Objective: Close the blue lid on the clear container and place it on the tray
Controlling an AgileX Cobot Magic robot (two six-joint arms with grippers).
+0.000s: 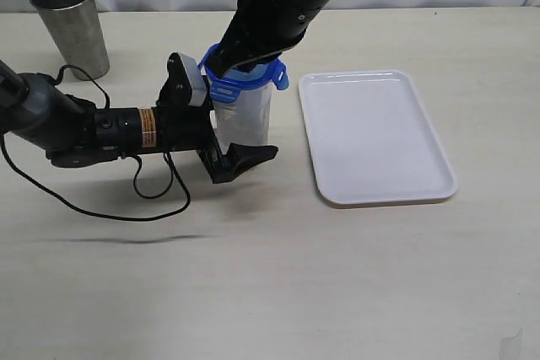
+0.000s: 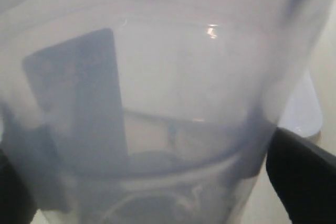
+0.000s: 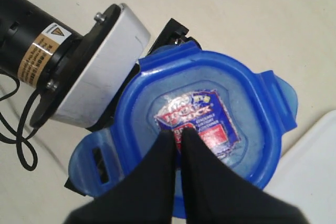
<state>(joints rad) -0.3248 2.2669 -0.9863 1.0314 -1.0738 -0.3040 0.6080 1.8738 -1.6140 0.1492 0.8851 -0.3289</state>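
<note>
Touching the blue lid (image 3: 247,108) with right pincer (image 3: 178,132) closed, left pincer (image 1: 245,142) open around the clear container (image 1: 245,115)

- We see a translucent blue lid (image 3: 247,108); its sticker (image 3: 202,119) is red and blue with pale lettering.
- The container (image 1: 245,120) is clear and faintly cloudy.
- The tray (image 1: 375,137) is plain white.
- The cup (image 1: 72,27) is dull grey metal.
- The surface (image 1: 337,276) we find pale cream, with no pattern.
- The right pincer (image 3: 177,135) is black.
- The left arm (image 1: 93,124) is black, with an orange-brown label band (image 1: 147,126) and a white housing (image 3: 100,72).
- Its cable (image 1: 101,208) is black.
</note>
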